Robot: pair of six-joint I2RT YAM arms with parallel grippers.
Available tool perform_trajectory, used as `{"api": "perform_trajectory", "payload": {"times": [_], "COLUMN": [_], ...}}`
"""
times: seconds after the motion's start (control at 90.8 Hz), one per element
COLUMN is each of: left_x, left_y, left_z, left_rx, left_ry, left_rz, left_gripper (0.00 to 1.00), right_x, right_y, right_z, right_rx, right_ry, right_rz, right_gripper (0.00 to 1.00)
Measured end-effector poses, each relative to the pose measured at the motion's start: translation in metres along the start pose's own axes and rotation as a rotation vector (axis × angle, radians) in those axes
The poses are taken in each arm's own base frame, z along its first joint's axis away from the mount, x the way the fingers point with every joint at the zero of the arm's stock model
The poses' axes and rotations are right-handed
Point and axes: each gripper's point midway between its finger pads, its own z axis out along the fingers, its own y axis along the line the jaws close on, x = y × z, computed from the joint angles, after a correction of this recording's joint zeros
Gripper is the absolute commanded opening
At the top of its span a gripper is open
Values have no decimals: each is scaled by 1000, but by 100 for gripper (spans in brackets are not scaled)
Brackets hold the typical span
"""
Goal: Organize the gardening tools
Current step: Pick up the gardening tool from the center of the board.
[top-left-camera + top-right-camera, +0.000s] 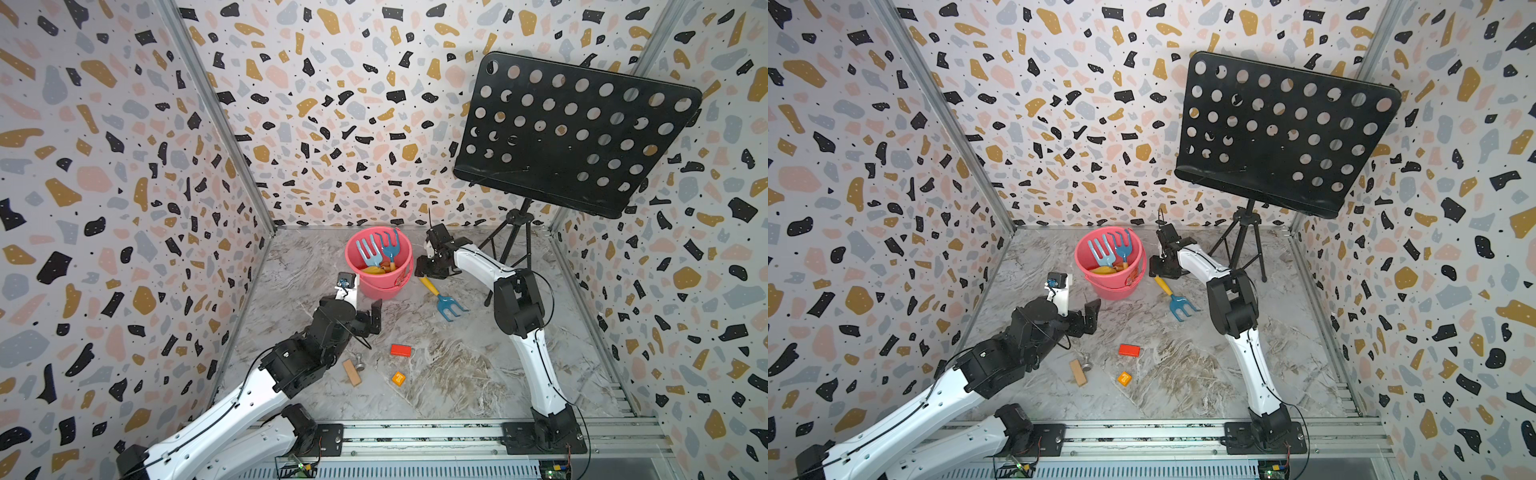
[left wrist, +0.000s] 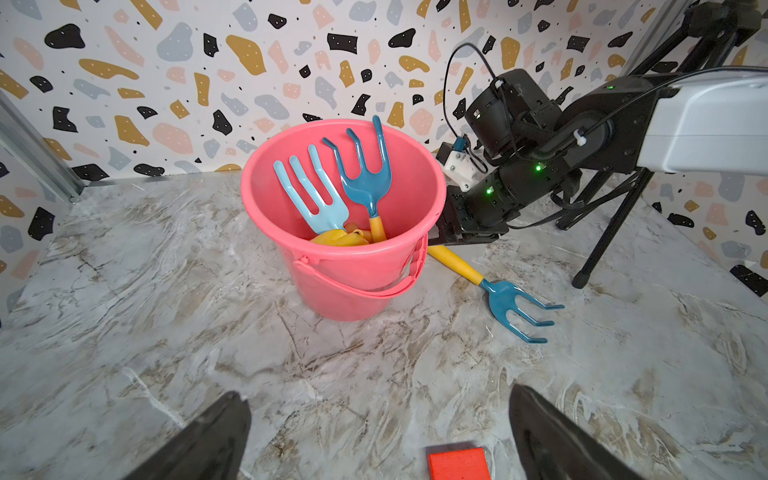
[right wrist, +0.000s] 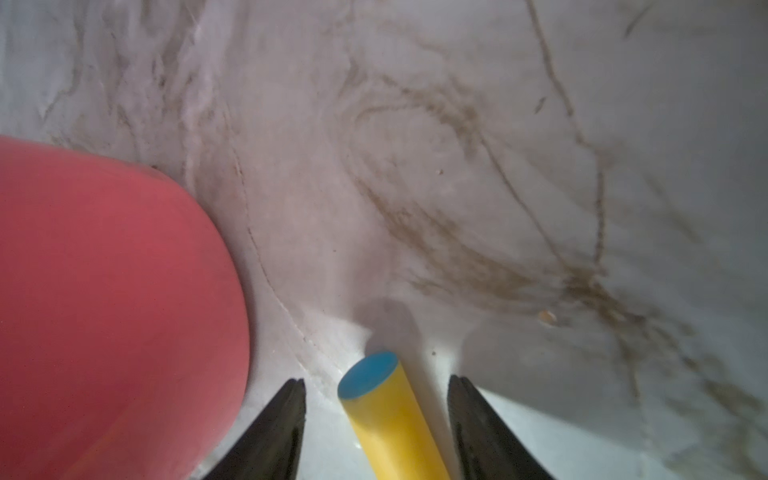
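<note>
Yellow-handled rake (image 3: 390, 415) lies at lower centre between the open right fingers (image 3: 282, 415), set astride to clamp it for the pink bucket (image 3: 104, 291); left fingers (image 2: 208, 440) gape wide, idle.

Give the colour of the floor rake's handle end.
Blue handle end; clearest in right wrist view.

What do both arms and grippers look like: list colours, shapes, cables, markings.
The left arm and right arm have smooth white link shells between chunky black joints, with thin black cables running outside. Small green lights glow on the right arm's wrist. The left gripper and right gripper each have two tapered black fingers.
</note>
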Motion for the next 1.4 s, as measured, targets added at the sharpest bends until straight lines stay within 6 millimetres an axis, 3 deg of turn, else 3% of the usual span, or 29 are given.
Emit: {"api": "perform_trajectory", "payload": {"times": [0.352,0.584,0.804,1.079,1.398], "left_x": [2,8,14,27,43], "left_y": [0,-3,-6,-10,-33], "left_z": [1,7,13,27,50], "left_rx": [-1,-1,6,-1,52], "left_ry": [6,31,58,117,258], "left_rz": [2,13,24,53,167], "left_gripper": [99,99,99,99,100], "right_x": [27,74,119,161,214], "right_y": [25,35,44,59,51], "right_z": [2,-9,-22,-41,-68], "right_rx": [-164,-202,-198,-232,-237], "right_ry": [95,183,251,312,379], "right_rz": [-7,-6,-25,-57,-34], "right_gripper": [48,44,46,47,59]}}
